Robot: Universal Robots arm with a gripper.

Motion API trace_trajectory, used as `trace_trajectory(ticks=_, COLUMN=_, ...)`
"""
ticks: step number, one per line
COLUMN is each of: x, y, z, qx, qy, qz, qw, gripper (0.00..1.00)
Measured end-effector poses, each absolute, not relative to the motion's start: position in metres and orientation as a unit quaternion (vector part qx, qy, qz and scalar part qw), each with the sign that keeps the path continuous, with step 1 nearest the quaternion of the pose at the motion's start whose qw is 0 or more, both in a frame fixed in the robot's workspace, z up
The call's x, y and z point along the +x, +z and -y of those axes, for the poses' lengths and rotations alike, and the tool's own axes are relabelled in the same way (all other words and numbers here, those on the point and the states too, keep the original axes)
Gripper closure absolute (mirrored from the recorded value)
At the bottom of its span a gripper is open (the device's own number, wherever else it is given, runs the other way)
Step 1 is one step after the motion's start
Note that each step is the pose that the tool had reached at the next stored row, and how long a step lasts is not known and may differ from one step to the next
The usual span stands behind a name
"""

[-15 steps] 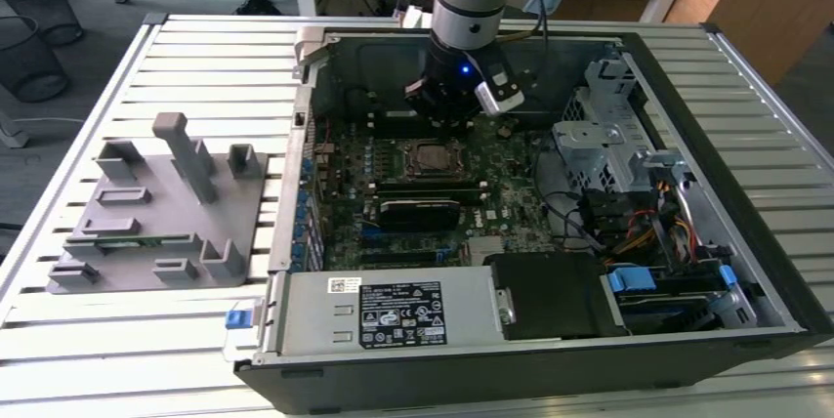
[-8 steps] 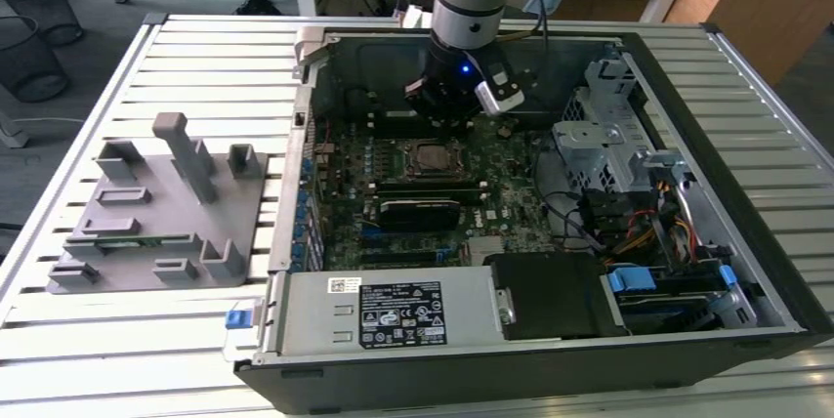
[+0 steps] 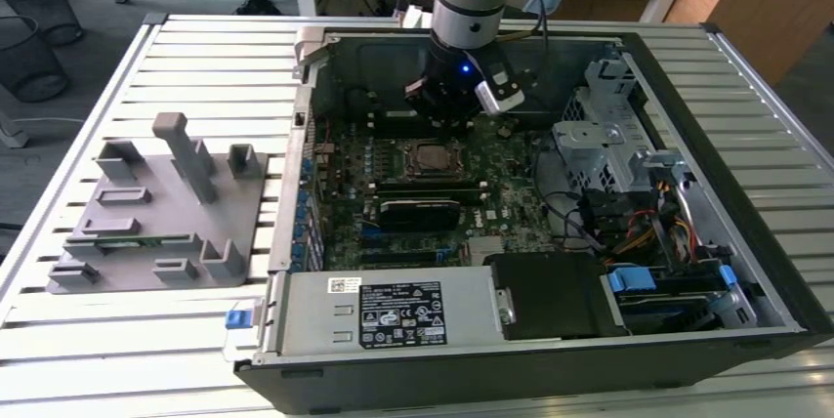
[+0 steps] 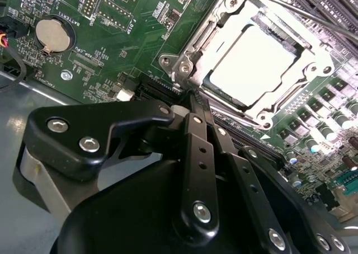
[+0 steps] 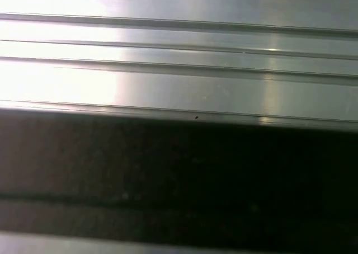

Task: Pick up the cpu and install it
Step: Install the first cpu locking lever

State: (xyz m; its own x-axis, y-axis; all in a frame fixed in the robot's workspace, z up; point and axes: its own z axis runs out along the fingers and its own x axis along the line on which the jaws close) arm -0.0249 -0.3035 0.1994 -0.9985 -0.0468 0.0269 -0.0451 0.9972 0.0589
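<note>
The cpu (image 4: 251, 64), a flat square with a shiny silver top, lies inside the metal frame of the motherboard socket (image 4: 182, 69). In the exterior view the cpu (image 3: 429, 158) sits in the middle of the green motherboard (image 3: 502, 193), inside the open computer case. My gripper (image 3: 443, 117) hangs over the board just behind the socket, apart from the cpu. In the second wrist view its black fingers (image 4: 197, 128) meet at a narrow tip (image 4: 191, 100) by the socket's corner, shut with nothing held between them.
A grey fixture plate (image 3: 156, 213) with upright posts lies on the slatted table at the exterior view's left, with a green memory stick (image 3: 124, 239) on it. The case holds a power supply (image 3: 391, 315), a drive cage (image 3: 600, 140) and cables (image 3: 626, 223). Case walls (image 3: 312, 145) surround the board.
</note>
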Motion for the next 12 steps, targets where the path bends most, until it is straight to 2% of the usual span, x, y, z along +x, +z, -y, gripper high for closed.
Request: trace_trajectory(ticks=12, x=-0.0248, y=0.1961, z=0.3035, qx=0.023, qy=-0.021, qz=0.999, qw=0.014, gripper=0.88)
